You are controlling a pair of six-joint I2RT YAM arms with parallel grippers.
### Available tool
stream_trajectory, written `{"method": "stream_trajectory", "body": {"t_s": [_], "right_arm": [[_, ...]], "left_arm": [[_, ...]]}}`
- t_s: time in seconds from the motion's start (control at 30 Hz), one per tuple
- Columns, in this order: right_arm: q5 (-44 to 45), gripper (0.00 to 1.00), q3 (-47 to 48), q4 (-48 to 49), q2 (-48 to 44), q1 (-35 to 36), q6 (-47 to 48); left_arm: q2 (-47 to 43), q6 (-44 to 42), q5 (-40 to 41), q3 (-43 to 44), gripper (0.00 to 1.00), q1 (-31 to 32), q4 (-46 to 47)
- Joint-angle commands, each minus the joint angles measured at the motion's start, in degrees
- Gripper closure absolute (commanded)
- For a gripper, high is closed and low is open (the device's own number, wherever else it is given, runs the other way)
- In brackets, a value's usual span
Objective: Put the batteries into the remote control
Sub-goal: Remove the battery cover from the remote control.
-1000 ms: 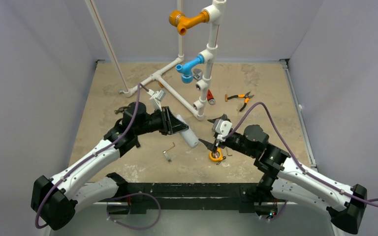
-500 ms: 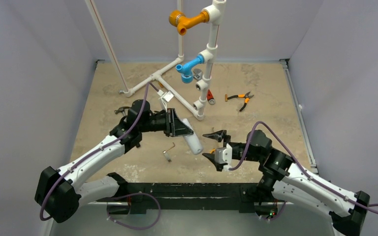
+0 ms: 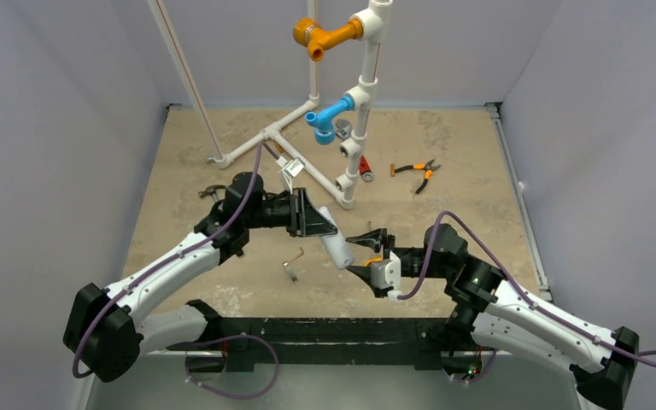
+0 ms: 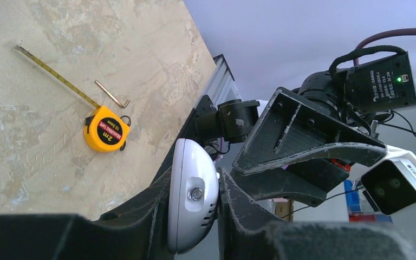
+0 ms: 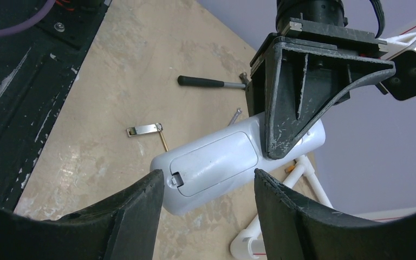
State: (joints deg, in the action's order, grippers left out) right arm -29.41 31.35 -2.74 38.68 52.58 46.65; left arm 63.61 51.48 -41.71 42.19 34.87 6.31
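The right gripper (image 3: pixel 352 254) is being held in the air, as it was a second ago. It is now being turned sideways, and over the last half second it is being brought closer to the remote (image 3: pixel 335 248). The remote is being swung slightly toward the centre by the left gripper (image 3: pixel 318 224).

This is being read as the cover-opening step being set up, not the loading itself. The remote is being held in the air between the two arms, with its back turned to the right wrist camera. Its cover (image 5: pixel 214 162) is seen shut, with the latch (image 5: pixel 176 179) at the free end. The batteries cannot be made out in any view, so nothing is judged as loaded yet.

The left arm is being reached toward the centre with its elbow bent, and its fingers are being pressed onto the remote's sides near one end. The right arm is being kept folded, with the forearm pointed left. Its fingers (image 5: pixel 135 211) are being held spread, with the latch end of the remote framed between them but not touched.
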Motion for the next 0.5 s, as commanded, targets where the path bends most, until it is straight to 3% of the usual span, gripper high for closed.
{"method": "stream_trajectory", "body": {"t_s": [0.0, 0.47], "right_arm": [[-0.67, 0.41, 0.83, 2.56, 0.32, 0.11, 0.97], [2.53, 0.42, 0.9, 1.41, 1.33, 0.13, 1.9]], "left_arm": [[0.19, 0.37, -1.41, 0.25, 1.0, -0.25, 2.75], [0.54, 0.46, -2.23, 0.67, 1.0, -0.31, 2.89]]}}
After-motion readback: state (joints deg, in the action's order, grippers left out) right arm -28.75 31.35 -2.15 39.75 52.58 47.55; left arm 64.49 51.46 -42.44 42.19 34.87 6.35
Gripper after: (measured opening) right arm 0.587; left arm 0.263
